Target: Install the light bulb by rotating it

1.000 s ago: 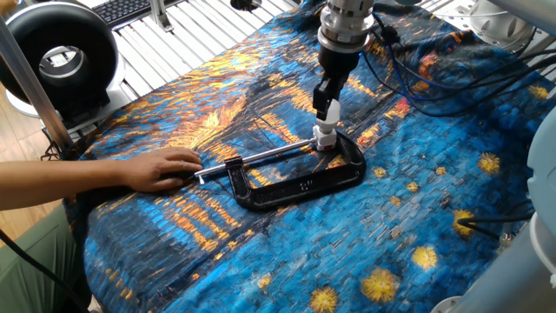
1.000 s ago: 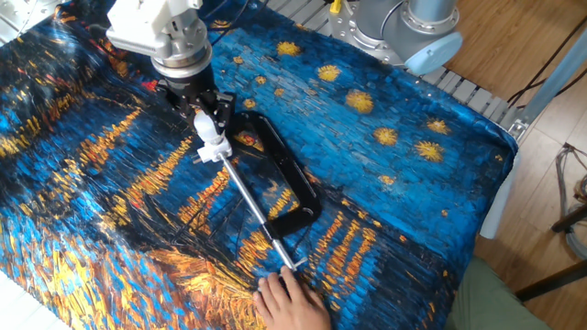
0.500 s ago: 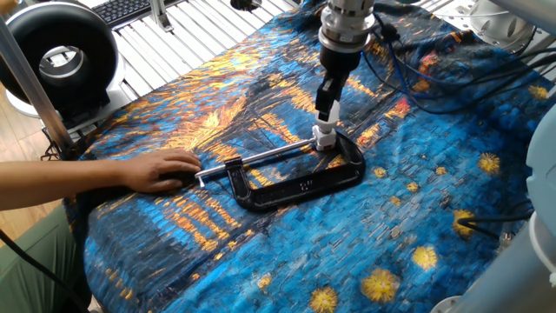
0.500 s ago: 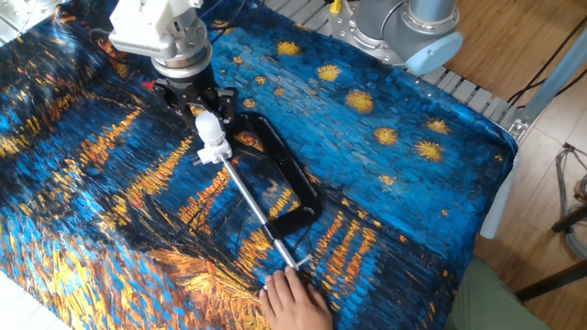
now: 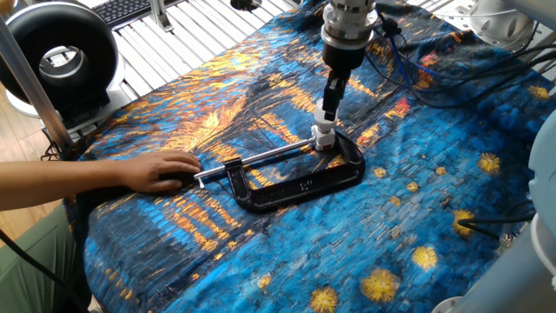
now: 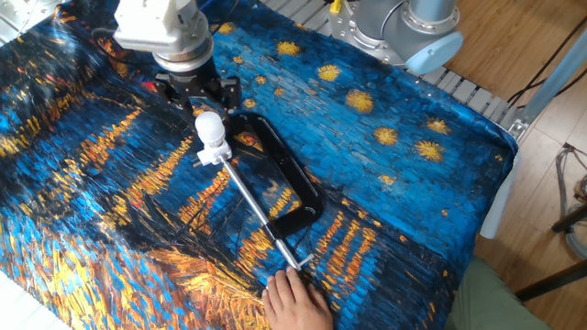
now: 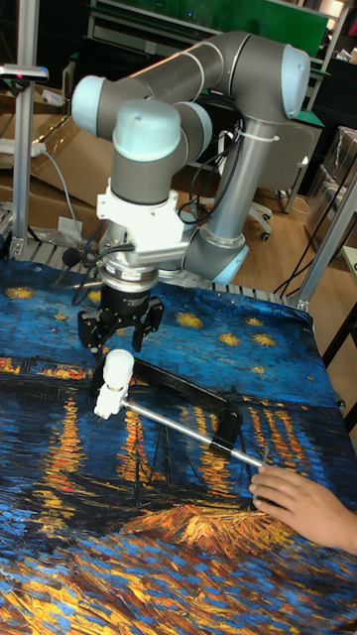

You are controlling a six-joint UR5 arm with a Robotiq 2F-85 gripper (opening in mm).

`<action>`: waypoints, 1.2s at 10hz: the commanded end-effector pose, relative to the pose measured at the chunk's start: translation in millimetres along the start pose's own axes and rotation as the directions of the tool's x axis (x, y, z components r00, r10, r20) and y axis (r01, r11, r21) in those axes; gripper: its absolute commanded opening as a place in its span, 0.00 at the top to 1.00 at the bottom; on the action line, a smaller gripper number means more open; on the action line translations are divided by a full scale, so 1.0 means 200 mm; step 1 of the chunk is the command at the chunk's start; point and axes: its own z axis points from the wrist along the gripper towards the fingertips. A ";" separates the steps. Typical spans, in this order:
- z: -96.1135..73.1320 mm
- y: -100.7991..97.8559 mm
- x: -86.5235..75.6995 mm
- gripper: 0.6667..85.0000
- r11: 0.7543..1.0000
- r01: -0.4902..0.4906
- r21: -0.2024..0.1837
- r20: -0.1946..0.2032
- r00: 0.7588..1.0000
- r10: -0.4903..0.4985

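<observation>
Since the earlier frame, the gripper was lifted off the bulb, fingers spread; next, regrasping is probably needed.

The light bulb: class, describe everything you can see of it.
The light bulb is a small matte white globe standing upright, neck down, in a white socket block held at the end of the black C-clamp. The gripper is open above it, its fingers apart and not touching the globe. Nothing but the socket touches it.
</observation>
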 end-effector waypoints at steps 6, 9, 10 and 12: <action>0.02 -0.03 -0.10 0.22 0.901 0.411 0.136 0.017 0.909 -0.417; 0.04 0.00 -0.13 0.22 0.874 0.466 0.134 0.033 0.880 -0.474; 0.04 0.00 -0.14 0.22 0.870 0.475 0.134 0.037 0.874 -0.484; 0.05 0.00 -0.14 0.22 0.861 0.491 0.134 0.040 0.865 -0.500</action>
